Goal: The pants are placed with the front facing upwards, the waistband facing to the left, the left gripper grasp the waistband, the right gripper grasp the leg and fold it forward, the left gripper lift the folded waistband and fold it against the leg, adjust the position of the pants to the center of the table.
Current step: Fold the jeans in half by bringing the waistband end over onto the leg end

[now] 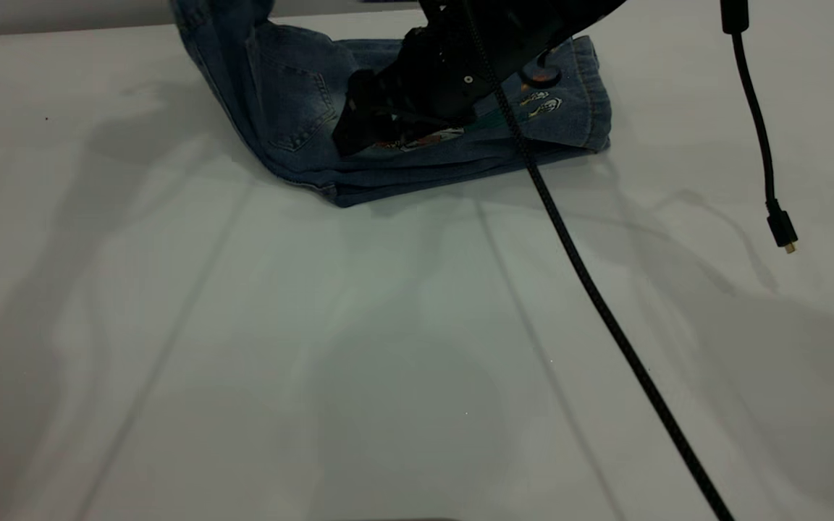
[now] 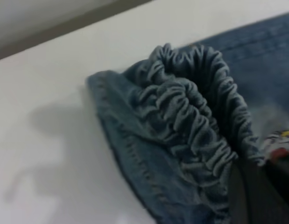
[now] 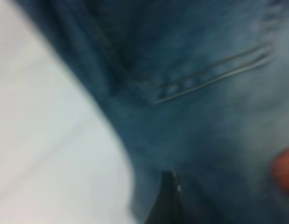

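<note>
Left of the scene, our plain black left gripper is cut off above the exterior view, but it holds the lifted fabric. Only its wrist view shows the gathered, ruffled denim waistband [image 2: 191, 116], bunched above the white table [image 2: 51, 116]. We see the short blue denim pants [image 1: 294, 94] folded at the table's far edge, the left part raised out of frame. Our black right gripper [image 1: 359, 126] presses on the folded legs, its fingers hard to make out; we cannot tell its grip. A black cable [image 1: 605, 311] crosses the tabletop
</note>
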Robot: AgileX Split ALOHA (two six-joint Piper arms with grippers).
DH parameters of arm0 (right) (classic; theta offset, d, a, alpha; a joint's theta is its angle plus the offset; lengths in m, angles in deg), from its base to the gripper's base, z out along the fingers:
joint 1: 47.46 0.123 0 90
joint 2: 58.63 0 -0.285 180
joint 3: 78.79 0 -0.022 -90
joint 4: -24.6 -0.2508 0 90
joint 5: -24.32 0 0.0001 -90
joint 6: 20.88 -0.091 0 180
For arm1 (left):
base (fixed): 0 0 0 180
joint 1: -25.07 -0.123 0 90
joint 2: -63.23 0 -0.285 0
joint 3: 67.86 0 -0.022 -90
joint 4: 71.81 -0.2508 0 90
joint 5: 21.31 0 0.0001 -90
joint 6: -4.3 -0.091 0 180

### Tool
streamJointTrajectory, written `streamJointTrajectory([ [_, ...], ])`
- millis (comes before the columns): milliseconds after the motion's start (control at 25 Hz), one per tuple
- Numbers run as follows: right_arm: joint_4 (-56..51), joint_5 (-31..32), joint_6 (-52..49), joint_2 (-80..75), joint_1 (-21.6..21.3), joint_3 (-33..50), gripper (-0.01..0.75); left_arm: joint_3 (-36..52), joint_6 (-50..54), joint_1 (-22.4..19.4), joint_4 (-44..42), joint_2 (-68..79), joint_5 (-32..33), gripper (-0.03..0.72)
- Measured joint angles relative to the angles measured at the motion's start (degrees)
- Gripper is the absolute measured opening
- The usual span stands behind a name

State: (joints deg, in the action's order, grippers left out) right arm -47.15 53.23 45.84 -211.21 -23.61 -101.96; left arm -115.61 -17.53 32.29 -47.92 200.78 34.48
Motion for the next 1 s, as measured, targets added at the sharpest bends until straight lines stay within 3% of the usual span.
streamJointTrajectory([
  [200,6.6,6.8,-5.8,6.4,-3.2,0.0,0.549,0.0,-0.3,4.1,-0.1,0.0,-2.0,0.045],
  [600,28.0,15.3,-29.4,13.4,-17.1,-0.1,0.549,0.0,-0.9,14.3,-0.1,0.3,-10.8,0.045],
  [1000,39.2,18.2,-40.9,15.8,-21.9,-0.1,0.549,0.0,-1.0,22.5,0.3,9.3,-22.3,0.045],
])
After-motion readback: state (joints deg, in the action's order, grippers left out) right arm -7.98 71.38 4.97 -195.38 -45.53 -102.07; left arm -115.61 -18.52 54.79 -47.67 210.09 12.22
